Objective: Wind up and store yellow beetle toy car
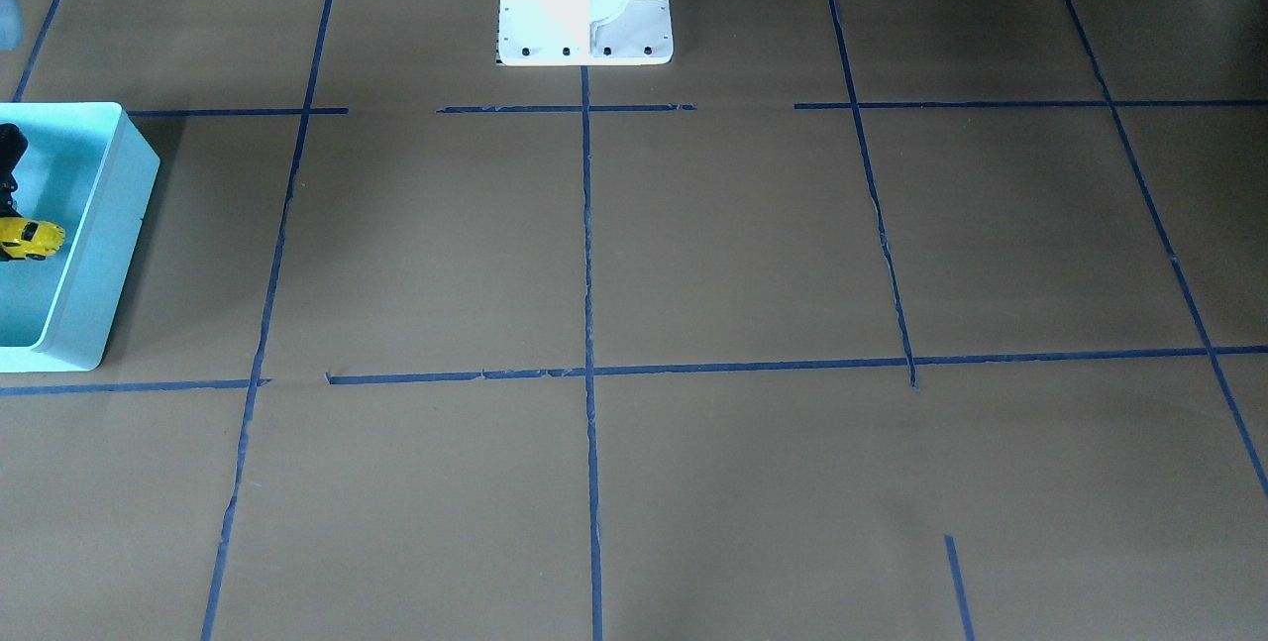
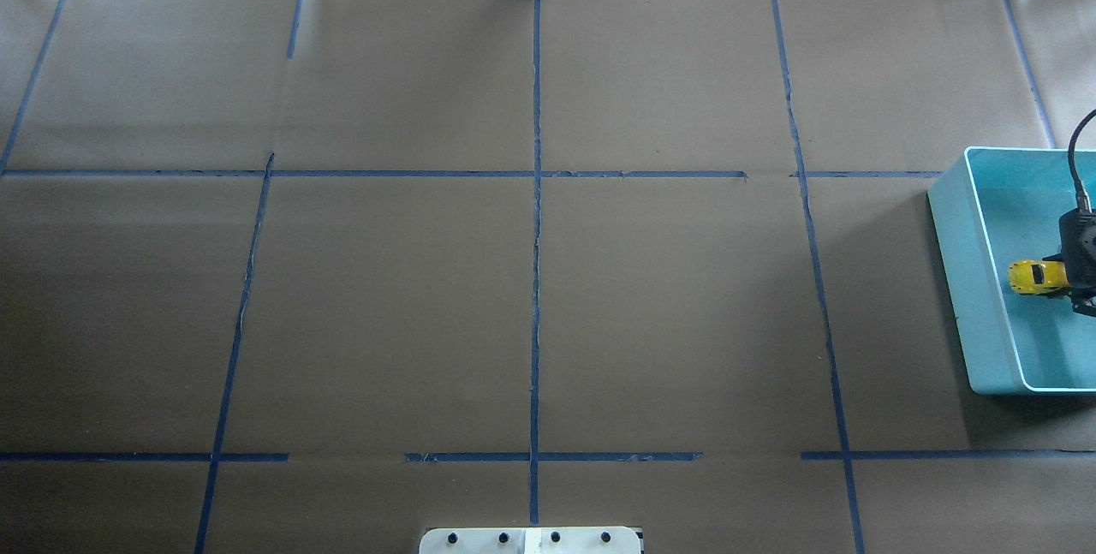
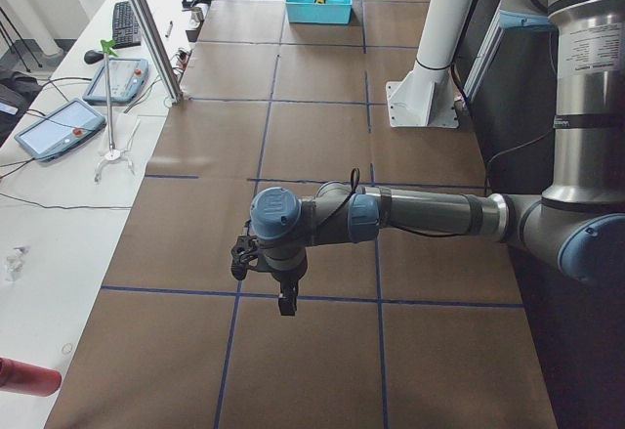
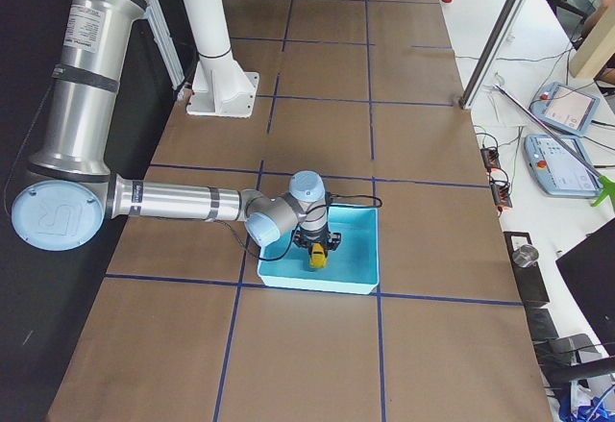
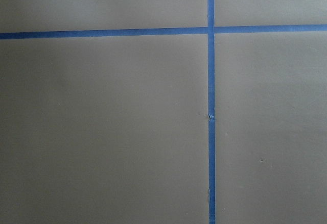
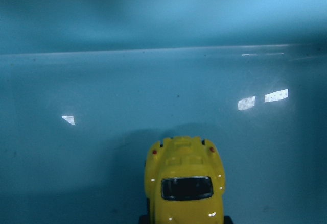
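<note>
The car is inside the bin, near the middle of its length. It is gripped at one end by the right gripper, whose jaws are closed narrowly on it, so that most of the yellow body sticks out past the fingers. In the right wrist view the car's roof, its dark window and two small red lights show against the bin's glossy blue floor, with a soft shadow under it. Whether the wheels touch that floor cannot be told. The bin sits at the table's end on the robot's right, on brown paper crossed by blue tape. The left gripper hangs above the table near the opposite end, well apart from the bin, pointing down close to a crossing of tape lines. Its jaws are wide open.
</note>
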Robot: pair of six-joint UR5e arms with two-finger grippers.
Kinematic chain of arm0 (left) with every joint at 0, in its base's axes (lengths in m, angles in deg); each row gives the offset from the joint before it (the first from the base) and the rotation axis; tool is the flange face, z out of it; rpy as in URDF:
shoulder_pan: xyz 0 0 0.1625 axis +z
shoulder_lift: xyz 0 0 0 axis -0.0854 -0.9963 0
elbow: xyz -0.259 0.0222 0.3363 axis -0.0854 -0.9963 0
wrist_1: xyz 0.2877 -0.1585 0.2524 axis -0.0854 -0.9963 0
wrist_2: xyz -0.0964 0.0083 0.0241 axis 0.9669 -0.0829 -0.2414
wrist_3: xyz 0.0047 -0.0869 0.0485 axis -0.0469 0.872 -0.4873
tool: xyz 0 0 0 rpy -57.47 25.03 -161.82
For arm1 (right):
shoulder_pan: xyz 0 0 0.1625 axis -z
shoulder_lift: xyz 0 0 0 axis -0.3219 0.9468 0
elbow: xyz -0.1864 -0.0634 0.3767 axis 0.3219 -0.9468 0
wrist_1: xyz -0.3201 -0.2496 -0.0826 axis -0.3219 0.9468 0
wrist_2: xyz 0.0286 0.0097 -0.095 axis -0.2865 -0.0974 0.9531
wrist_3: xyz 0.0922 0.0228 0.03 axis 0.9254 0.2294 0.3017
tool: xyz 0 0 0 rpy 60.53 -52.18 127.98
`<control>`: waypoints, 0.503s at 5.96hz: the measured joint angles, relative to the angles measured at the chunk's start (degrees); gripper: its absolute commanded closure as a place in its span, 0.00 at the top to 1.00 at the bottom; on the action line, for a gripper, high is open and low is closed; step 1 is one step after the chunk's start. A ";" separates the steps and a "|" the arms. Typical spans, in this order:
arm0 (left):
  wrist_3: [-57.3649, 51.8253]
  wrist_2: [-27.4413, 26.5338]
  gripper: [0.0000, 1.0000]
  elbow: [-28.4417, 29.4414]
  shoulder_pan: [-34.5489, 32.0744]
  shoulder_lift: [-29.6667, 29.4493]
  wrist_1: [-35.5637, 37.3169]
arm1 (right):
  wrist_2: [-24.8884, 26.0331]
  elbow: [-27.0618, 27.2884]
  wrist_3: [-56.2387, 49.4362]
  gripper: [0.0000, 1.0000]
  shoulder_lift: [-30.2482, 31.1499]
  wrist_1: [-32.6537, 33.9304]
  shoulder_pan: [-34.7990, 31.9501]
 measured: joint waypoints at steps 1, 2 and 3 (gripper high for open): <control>0.00 0.00 1.00 -0.02 0.02 0.00 0.00 | 0.07 -0.62 0.37 0.20 -0.67 -0.06 0.51; 0.00 0.00 1.00 -0.02 0.07 0.00 0.00 | 0.08 -0.88 0.49 0.38 -0.85 -0.08 0.86; 0.00 0.00 1.00 -0.03 0.06 -0.03 0.00 | 0.04 -0.94 0.53 0.63 -0.89 -0.08 1.11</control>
